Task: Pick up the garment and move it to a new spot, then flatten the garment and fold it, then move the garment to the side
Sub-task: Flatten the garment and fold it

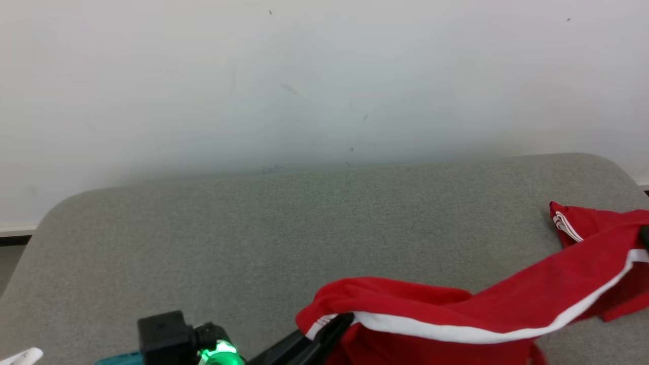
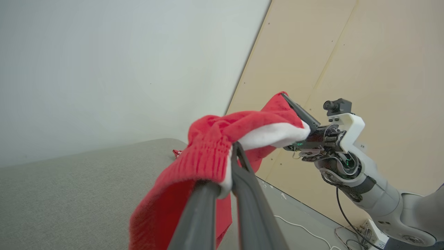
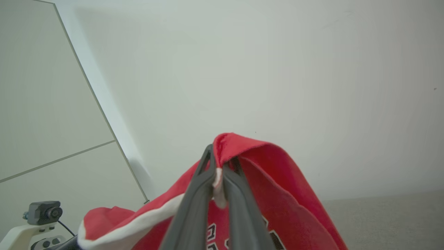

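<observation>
Head view gives you the red garment (image 1: 456, 309) strung low across the frame above the grey padded surface (image 1: 253, 228), its white band (image 1: 456, 332) sagging from one claw to the other. The left gripper (image 1: 340, 322) is clamped tight on the band's near end. At the frame's right edge the right gripper (image 1: 645, 235) is barely in shot, but its own wrist camera shows both fingers pinched hard together on a fold of red cloth with a sliver of white between them.

So both claws are closed on fabric and the garment hangs between them. A separate folded red garment at the right looks to be lying on the padding, though that corner is too cropped to be sure.

You are most likely in the first step: lifted, not yet set down at the new spot.

For the next move, carry both arms together and hold their spacing so the band sags no further. Mind the hanging part, since it could drag or bunch. Then lower evenly so the body drapes out flat rather than folding under itself.
</observation>
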